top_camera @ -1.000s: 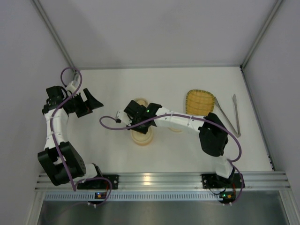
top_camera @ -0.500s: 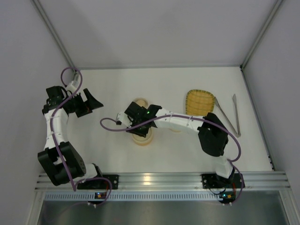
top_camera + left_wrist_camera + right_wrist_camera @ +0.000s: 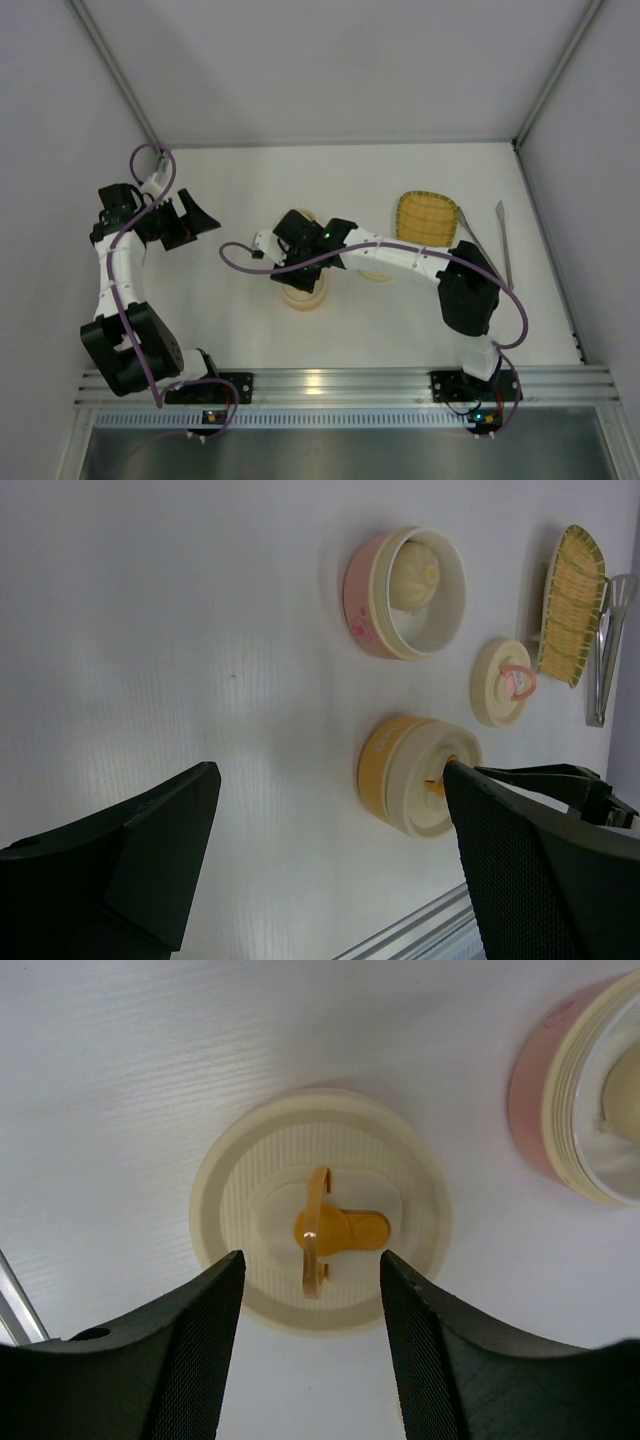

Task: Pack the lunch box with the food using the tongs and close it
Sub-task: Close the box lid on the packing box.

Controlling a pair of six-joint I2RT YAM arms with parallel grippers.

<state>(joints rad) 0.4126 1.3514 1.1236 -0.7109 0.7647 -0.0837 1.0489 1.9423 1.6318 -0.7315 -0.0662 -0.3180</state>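
- at the near edge of the table the two arms are bolted down; the right arm reaches left across to the middle.
- just beyond, the orange container has the orange-handled lid on it. the right gripper hangs over it, jaws parted to either side of the handle and touching nothing: released.
- beside it the pink-handled lid lies flat on the table.
- further out, the pink container is uncovered, with the ball inside.
- off to the left, well apart from both containers, the left gripper is spread wide and empty.
- at the far right the tongs lie on the table just beside the yellow tray; no food shows on the tray.
- the orange chunks are not visible; i judge they are under the orange-handled lid.
- progress, as i judge it: packing looks done, one container is closed, and the pink container is not yet covered.
- against a second ago: the right gripper was clenched and has let go. its wrist has drawn slightly away from the orange container, and its elbow has swung a little right, covering more of the tongs. the left arm has not moved.
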